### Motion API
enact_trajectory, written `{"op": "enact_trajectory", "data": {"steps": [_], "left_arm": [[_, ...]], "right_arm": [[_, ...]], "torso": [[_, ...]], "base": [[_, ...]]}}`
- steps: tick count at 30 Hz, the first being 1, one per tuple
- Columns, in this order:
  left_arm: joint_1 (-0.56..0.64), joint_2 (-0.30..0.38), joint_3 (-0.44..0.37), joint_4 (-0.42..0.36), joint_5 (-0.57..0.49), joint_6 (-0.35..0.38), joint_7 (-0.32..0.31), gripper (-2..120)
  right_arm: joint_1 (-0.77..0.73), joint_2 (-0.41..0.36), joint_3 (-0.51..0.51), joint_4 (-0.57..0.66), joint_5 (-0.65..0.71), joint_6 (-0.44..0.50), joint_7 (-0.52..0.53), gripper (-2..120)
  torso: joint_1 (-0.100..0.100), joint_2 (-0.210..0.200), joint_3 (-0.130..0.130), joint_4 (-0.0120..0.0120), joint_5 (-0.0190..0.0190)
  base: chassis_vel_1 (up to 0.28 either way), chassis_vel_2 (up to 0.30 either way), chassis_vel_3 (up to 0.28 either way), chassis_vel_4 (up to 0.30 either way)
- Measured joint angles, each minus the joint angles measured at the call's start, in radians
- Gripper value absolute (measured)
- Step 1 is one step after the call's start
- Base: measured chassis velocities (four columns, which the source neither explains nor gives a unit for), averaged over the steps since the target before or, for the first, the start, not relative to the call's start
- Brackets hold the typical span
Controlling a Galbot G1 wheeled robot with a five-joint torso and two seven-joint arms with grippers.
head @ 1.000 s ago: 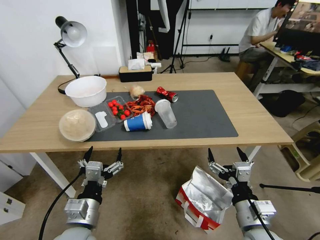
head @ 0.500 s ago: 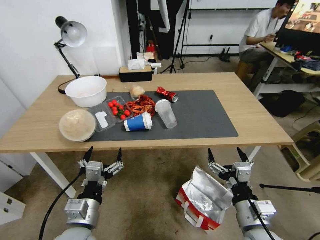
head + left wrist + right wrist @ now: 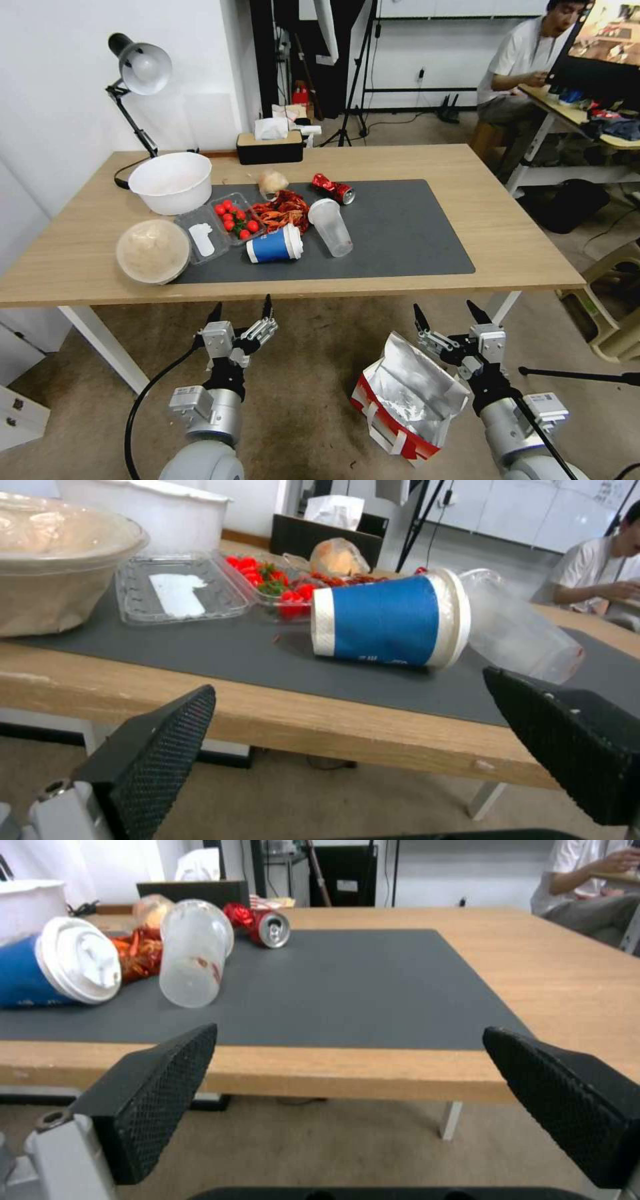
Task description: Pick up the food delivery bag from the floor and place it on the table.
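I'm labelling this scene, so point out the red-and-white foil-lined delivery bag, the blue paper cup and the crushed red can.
red-and-white foil-lined delivery bag [image 3: 408,393]: head view, on its silver foil lining.
blue paper cup [image 3: 387,620]: left wrist view, on its blue side wall.
crushed red can [image 3: 272,930]: right wrist view, on its silver end.

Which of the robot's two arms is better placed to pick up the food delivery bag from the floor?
Probably the right. The right gripper, open, hovers well above the floor, off to the right of the food delivery bag, while the left gripper, also open, hangs well off to the bag's left, over bare carpet.
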Motion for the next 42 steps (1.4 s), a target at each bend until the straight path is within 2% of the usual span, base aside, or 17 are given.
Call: {"op": "enact_trajectory", "data": {"steps": [4,28,42], "left_arm": [[0.007,0.001,-0.004,-0.002,-0.024,-0.023,0.017,100],[0.036,0.000,-0.019,-0.019,-0.021,-0.029,0.026,100],[0.048,-0.003,-0.028,-0.037,-0.025,-0.023,0.019,100]], "right_arm": [[0.000,0.001,0.003,0.009,0.000,0.010,0.002,100],[0.000,0.001,-0.001,-0.001,-0.011,0.036,0.015,100],[0.008,-0.002,-0.009,-0.016,-0.015,0.043,0.015,100]], "torso": [[0.000,0.000,0.000,-0.0001,0.0002],[-0.001,-0.002,-0.001,-0.0002,0.0002],[-0.033,-0.074,-0.041,-0.0002,0.0002]], "base": [[0.000,0.000,0.000,0.000],[0.000,0.000,0.000,0.000],[0.000,0.000,0.000,0.000]]}}
